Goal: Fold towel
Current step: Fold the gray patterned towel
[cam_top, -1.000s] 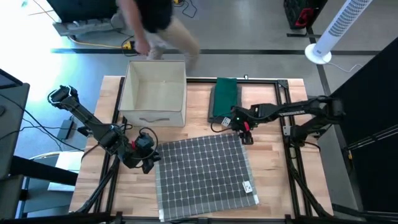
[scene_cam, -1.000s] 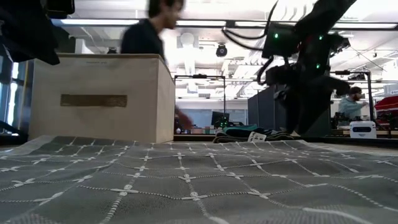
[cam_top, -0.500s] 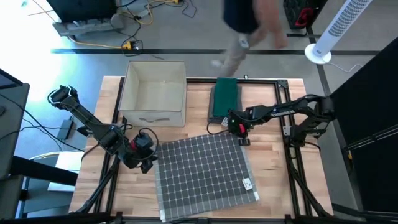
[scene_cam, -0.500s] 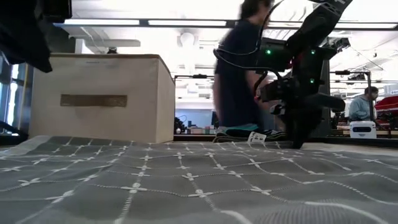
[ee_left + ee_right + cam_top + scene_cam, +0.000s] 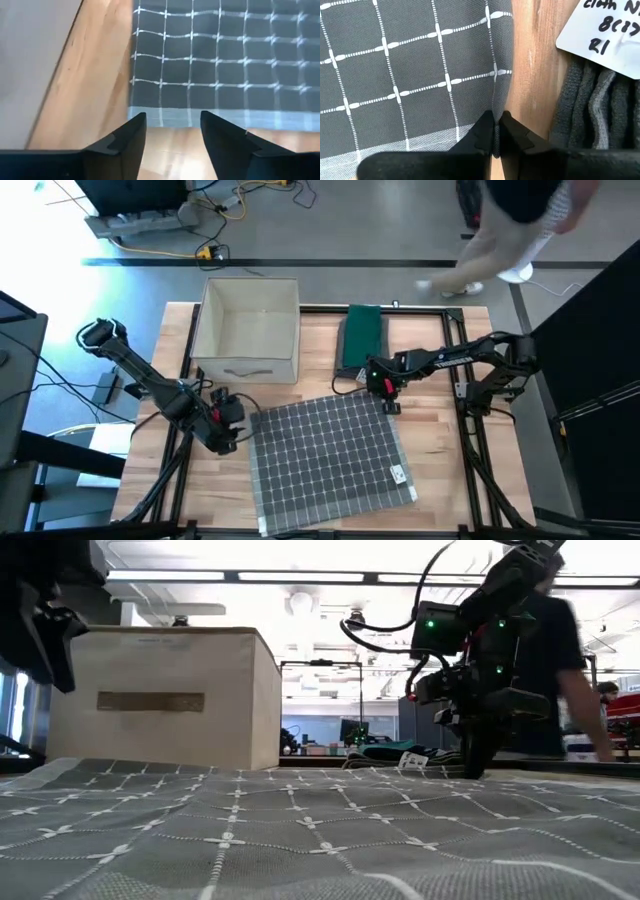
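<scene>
Right pincer point(image 5: 494, 131) pinching towel point(image 5: 410, 70) edge

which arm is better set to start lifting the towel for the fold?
Right. The right gripper is already shut on the towel edge; the left gripper is open, short of its corner.
</scene>
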`<act>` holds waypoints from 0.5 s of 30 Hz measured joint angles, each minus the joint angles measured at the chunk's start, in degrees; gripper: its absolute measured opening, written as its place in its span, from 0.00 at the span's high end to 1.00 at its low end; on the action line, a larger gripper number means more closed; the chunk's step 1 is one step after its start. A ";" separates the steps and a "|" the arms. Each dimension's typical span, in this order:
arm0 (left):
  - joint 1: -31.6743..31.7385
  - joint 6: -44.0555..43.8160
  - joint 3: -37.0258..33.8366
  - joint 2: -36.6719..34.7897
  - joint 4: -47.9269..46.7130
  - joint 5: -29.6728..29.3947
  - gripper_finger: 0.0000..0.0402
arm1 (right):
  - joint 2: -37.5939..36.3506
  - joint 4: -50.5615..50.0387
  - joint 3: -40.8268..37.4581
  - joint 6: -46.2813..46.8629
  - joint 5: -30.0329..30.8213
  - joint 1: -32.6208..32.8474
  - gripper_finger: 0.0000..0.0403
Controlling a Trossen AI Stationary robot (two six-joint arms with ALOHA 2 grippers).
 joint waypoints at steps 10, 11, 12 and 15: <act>5.93 -7.54 -10.22 1.44 11.33 2.31 0.41 | 0.17 -0.42 0.86 0.60 0.00 0.00 1.00; 6.57 -7.35 -11.22 1.46 13.25 3.20 0.41 | 0.17 -0.71 1.26 0.58 0.00 0.00 1.00; 7.01 -7.32 -11.83 1.46 14.65 3.20 0.41 | 0.22 -0.79 1.64 0.48 0.02 0.00 1.00; 8.02 -5.64 -12.42 1.44 16.07 -0.44 0.42 | 0.36 -1.18 2.76 -0.37 0.17 0.00 1.00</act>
